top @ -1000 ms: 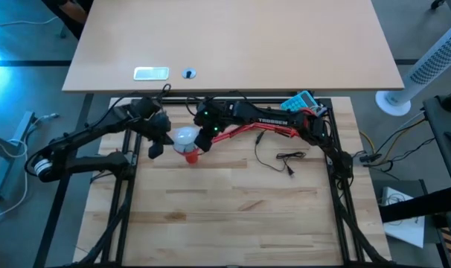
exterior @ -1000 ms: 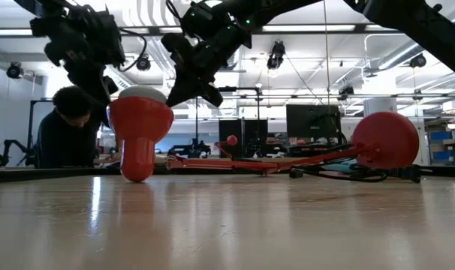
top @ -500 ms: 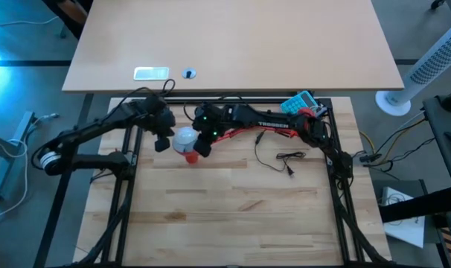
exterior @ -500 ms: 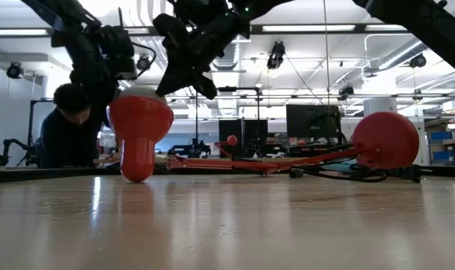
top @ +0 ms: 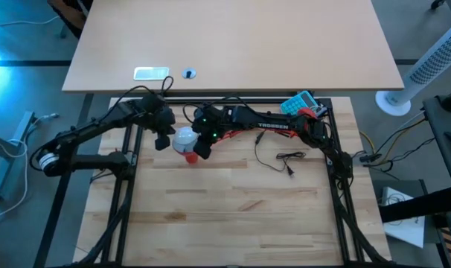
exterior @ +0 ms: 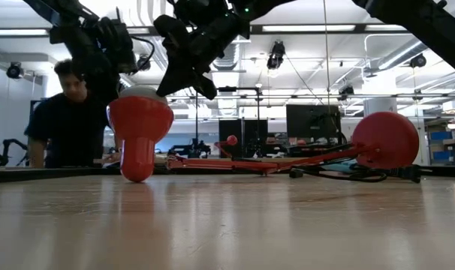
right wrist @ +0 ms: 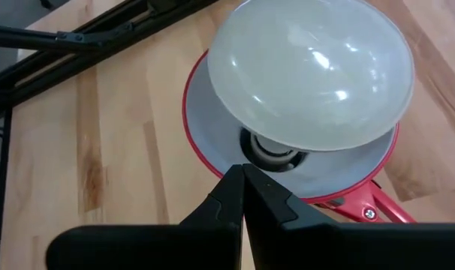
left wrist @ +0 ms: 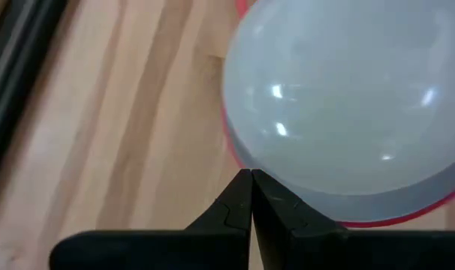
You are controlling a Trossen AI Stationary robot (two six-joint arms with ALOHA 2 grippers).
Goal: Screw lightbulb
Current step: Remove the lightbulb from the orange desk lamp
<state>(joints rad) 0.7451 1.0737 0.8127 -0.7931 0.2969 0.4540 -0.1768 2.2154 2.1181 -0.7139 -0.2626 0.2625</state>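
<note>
The white lightbulb (top: 184, 137) sits dome up and slightly tilted in the red lamp shade (exterior: 140, 127), its narrow base (right wrist: 271, 150) down in the socket. The shade opens upward and stands on its narrow end on the wood table. My left gripper (left wrist: 250, 176) is shut, its tips at the bulb's left side. My right gripper (right wrist: 242, 169) is shut too, slanting down at the bulb's right side, over the shade's white inside. My left gripper's shut tips stand right at the lower edge of the bulb's dome (left wrist: 287, 184), slanting down from the table's left. I cannot tell whether they touch it. My right gripper's shut tips hang by the bulb's neck (right wrist: 261, 142), and I cannot tell if they touch.
The lamp's red arm (top: 248, 131) lies along the table toward its round base (exterior: 385, 139) at the far right. A teal object (top: 300, 100) and a loose black cable (top: 285, 159) lie there too. A person (exterior: 70, 120) stands beyond the table's far edge.
My left gripper has moved toward the bulb, to the right and the far edge, and tipped more steeply down. My right gripper has shifted a little toward the bulb. Both stayed shut. Bulb and shade have not moved. The person behind has straightened up.
</note>
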